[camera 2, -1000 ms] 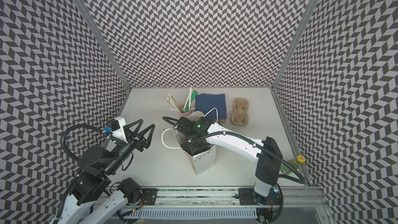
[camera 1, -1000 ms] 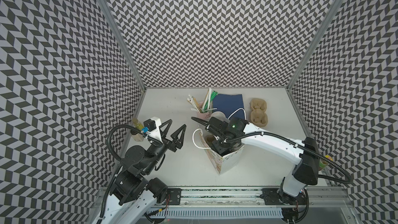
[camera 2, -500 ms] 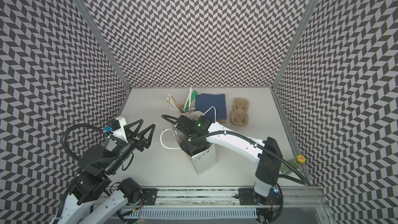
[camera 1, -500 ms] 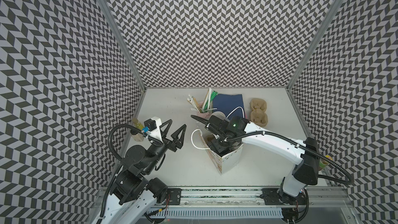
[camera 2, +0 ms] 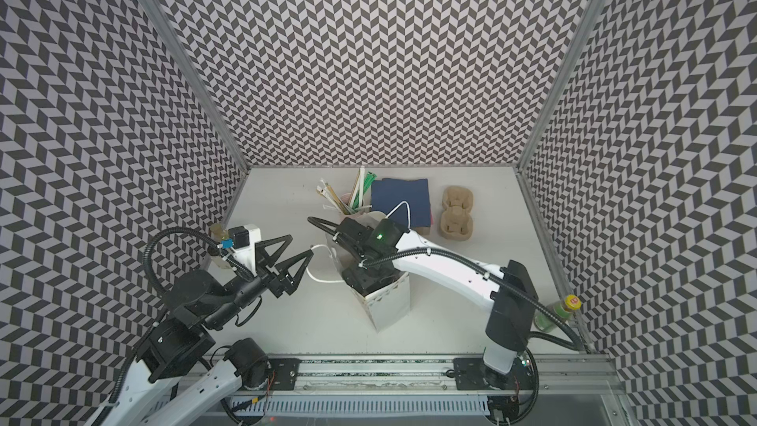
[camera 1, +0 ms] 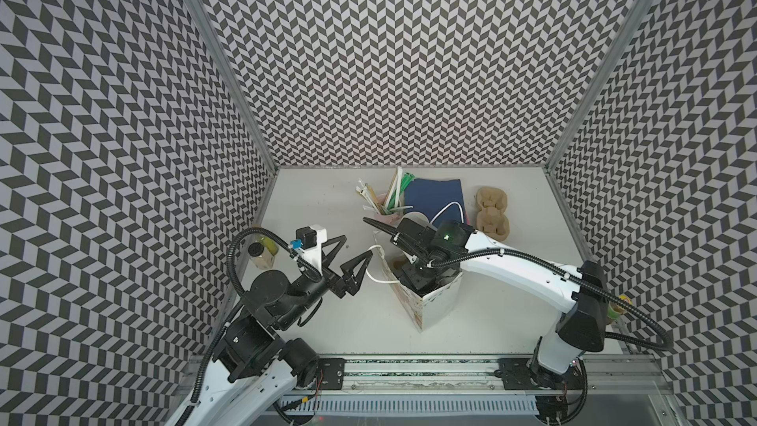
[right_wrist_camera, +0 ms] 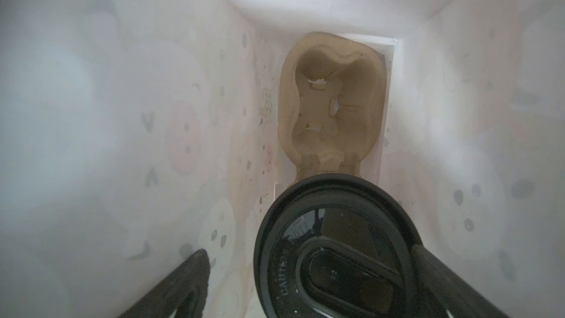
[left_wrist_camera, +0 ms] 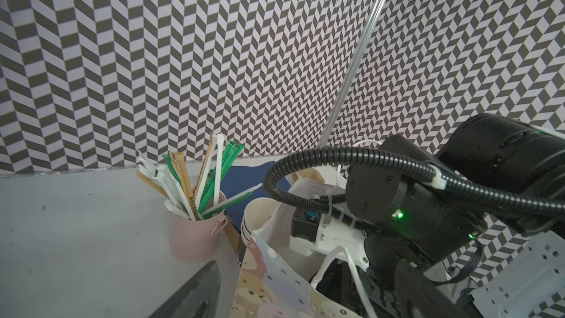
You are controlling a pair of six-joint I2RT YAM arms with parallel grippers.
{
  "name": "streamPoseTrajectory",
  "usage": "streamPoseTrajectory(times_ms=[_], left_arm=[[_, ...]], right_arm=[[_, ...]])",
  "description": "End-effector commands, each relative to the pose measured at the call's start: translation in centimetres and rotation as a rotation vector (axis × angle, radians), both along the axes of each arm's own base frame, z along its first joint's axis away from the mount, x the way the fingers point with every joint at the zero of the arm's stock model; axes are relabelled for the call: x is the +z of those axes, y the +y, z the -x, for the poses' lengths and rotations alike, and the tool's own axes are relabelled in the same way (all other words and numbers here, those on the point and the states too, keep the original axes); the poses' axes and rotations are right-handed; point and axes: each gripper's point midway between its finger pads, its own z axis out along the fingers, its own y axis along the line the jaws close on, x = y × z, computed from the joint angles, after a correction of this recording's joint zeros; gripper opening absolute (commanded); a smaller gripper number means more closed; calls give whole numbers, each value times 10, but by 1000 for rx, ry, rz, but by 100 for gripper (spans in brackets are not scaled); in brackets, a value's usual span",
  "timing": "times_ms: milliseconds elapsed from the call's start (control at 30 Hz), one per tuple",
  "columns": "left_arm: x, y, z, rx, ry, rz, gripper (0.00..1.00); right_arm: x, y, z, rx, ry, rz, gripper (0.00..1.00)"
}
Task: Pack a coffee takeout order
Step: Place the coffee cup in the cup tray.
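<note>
A patterned paper bag [camera 1: 434, 305] [camera 2: 389, 305] stands mid-table. My right gripper [right_wrist_camera: 308, 252] reaches down inside it, and its arm hides the bag's inside in both top views. The black lid [right_wrist_camera: 336, 240] of the dark cup lies between the right fingers, which stand wide; one finger [right_wrist_camera: 183, 286] is clear of the lid. Beyond the cup, a tan carrier [right_wrist_camera: 333, 102] lies on the bag's floor. The navy napkin [camera 1: 434, 198] [camera 2: 401, 196] lies flat at the back. My left gripper [camera 1: 357, 245] [camera 2: 300, 245] is open at the bag's rim [left_wrist_camera: 275, 286] and white handle [camera 1: 379, 276].
Another tan carrier [camera 1: 491, 215] [camera 2: 456, 213] sits at the back right on the table. A pink bucket of straws [left_wrist_camera: 195, 237] and a stack of white-lined cups [left_wrist_camera: 260, 215] stand just behind the bag. A bottle [camera 1: 260, 254] stands by the left wall and another bottle [camera 2: 561, 311] by the right.
My left gripper has moved right toward the bag's handle and stayed about as open. The right arm has stayed in the bag.
</note>
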Motion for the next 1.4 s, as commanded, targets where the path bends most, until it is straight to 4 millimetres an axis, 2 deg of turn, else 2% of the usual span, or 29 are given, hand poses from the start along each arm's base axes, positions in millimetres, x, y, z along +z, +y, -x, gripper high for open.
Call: streamPoseTrajectory(times_ms=[0, 67, 167, 300, 500, 767, 1067, 1233, 1367], left_arm=[[9, -11, 14, -100, 25, 19, 89], [5, -12, 11, -94, 36, -2, 88], [-5, -20, 6, -111, 70, -36, 81], [-18, -27, 0, -126, 105, -67, 68], [-19, -31, -5, -122, 120, -89, 35], [-13, -37, -5, -150, 127, -79, 0], [-12, -41, -4, -169, 130, -75, 0], [-6, -43, -1, -181, 117, -68, 0], [-3, -42, -1, -179, 113, -65, 0]], right_arm=[[20, 5, -7, 10, -39, -69, 99], [20, 3, -8, 8, -40, -66, 99], [21, 3, -7, 11, -44, -73, 99], [26, 4, -8, 11, -49, -83, 99], [26, 4, -7, 20, -43, -83, 99], [33, 7, -9, 19, -59, -99, 99], [52, 13, -15, 15, -93, -142, 99], [48, 13, -16, 16, -94, -126, 99], [52, 8, -20, -8, -111, -105, 99]])
